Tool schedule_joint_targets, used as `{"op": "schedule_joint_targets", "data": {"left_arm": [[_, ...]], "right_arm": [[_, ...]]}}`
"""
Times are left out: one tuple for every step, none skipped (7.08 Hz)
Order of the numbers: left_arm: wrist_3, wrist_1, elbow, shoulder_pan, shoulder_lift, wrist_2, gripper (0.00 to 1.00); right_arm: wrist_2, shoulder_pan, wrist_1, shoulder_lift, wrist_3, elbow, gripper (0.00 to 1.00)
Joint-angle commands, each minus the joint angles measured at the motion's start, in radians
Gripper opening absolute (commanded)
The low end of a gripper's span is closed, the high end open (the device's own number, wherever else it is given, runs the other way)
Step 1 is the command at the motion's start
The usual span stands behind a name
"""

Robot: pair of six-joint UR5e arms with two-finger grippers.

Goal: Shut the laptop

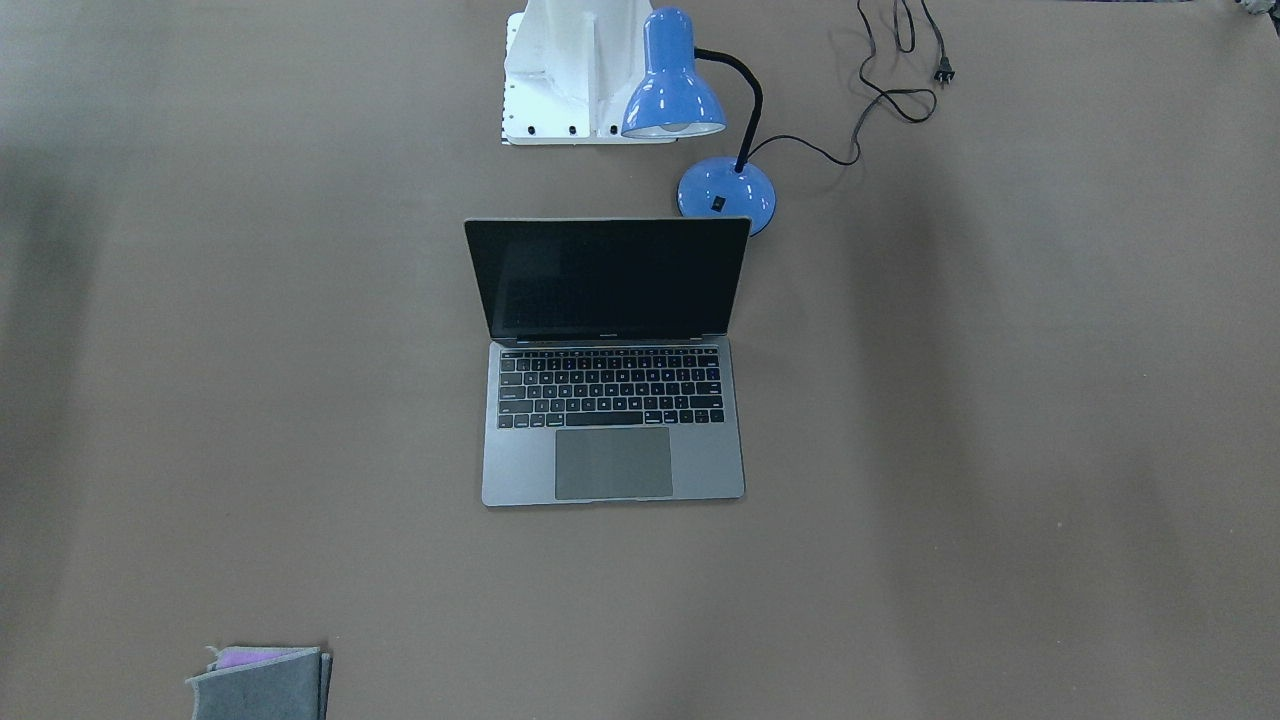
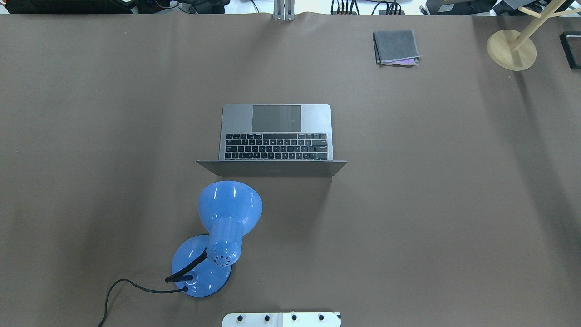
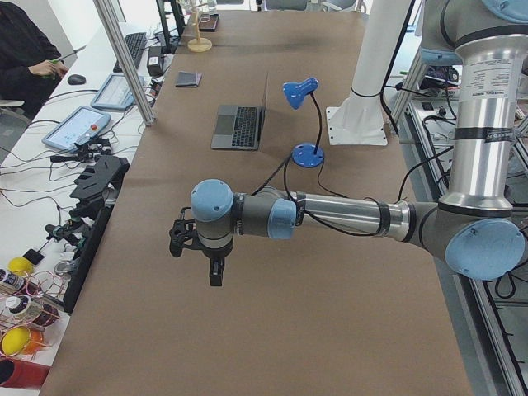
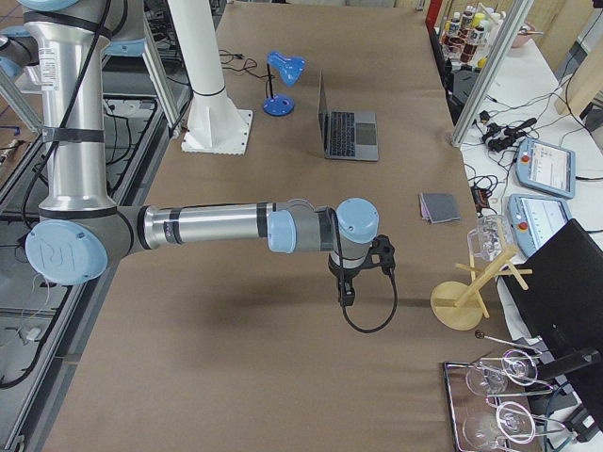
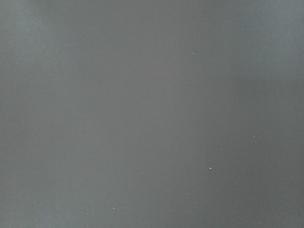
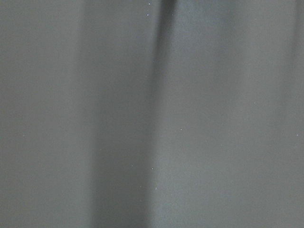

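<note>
Laptop [image 1: 610, 400]: open, frame centre. Lamp [image 1: 690, 110]: just behind lid, upper right. Cloth [image 1: 260, 685]: lower left. Left gripper [image 3: 214, 276], right gripper [image 4: 346, 294]: cannot tell whether clenched or released.

Robotics lab. Industrial arms [image 3: 346, 216] on a white pedestal [image 4: 212, 113] beside a long brown-covered table [image 2: 408, 181]. Aluminium frame posts [image 3: 125, 62]. Side benches carry teach pendants [image 4: 542, 165] and loose cables [image 4: 504, 132]. An operator [image 3: 25, 49] is seated at one bench.

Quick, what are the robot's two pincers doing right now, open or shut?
Left pincer: cannot tell, it shows only in a side view.
Right pincer: cannot tell, it shows only in a side view.
</note>
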Motion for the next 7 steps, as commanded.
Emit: {"op": "schedule_joint_targets", "data": {"left_arm": [[0.0,0.0,-0.002,-0.001,0.01,0.0,0.98],[0.002,-0.001,-0.002,0.0,0.01,0.0,0.98],[0.002,-0.003,-0.004,0.0,0.021,-0.002,0.98],[0.002,-0.003,-0.009,0.0,0.024,-0.002,0.98],[0.002,-0.004,-0.007,0.0,0.024,-0.003,0.98],[0.002,-0.004,-0.006,0.0,0.022,-0.003,0.98],[0.002,-0.004,-0.007,0.0,0.022,-0.003,0.98]], "right_arm": [[0.0,0.002,0.0,0.001,0.0,0.009,1.0],[0.001,0.002,-0.002,0.008,0.002,0.014,1.0],[-0.002,0.002,0.0,0.011,0.0,0.012,1.0],[0.0,0.002,0.0,0.013,0.0,0.012,1.0],[0.003,0.002,0.0,0.013,0.002,0.012,1.0],[0.006,0.002,0.0,0.013,0.002,0.014,1.0],[0.006,0.002,0.0,0.013,0.002,0.015,1.0]]}}
